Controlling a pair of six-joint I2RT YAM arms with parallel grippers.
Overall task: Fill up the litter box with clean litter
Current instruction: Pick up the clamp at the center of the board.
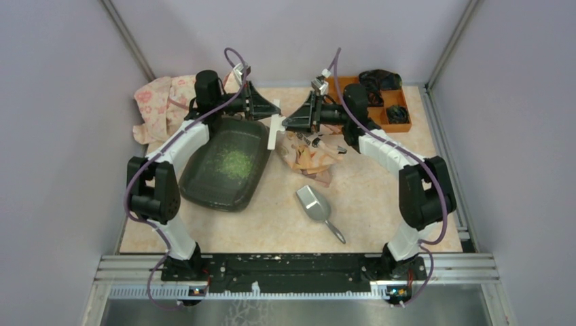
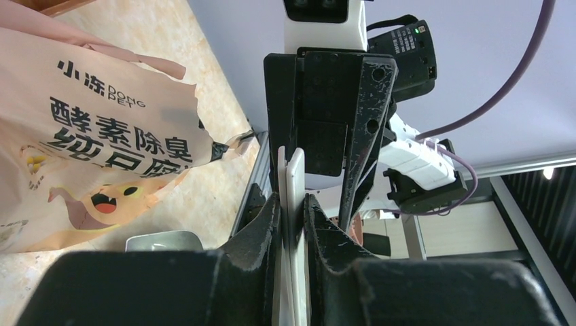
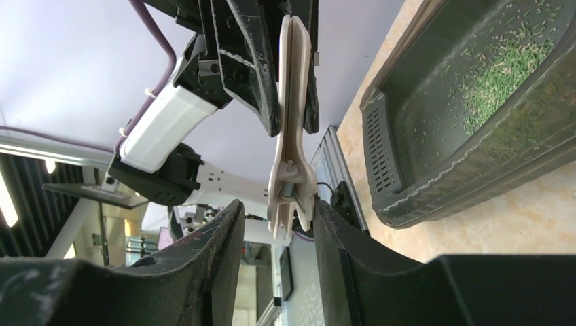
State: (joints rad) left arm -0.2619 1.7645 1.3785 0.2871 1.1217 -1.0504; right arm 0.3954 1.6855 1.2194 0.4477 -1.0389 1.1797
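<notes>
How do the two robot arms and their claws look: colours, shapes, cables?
The left arm and right arm have white shells with black joints. A purple cable loops along each. The left claw and right claw each have two black tapered fingers.

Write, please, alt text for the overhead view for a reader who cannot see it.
The left tool and right tool meet at a white clip above a table. On it lie a dark litter box holding a patch of green litter, a pink bag and a metal scoop.
</notes>
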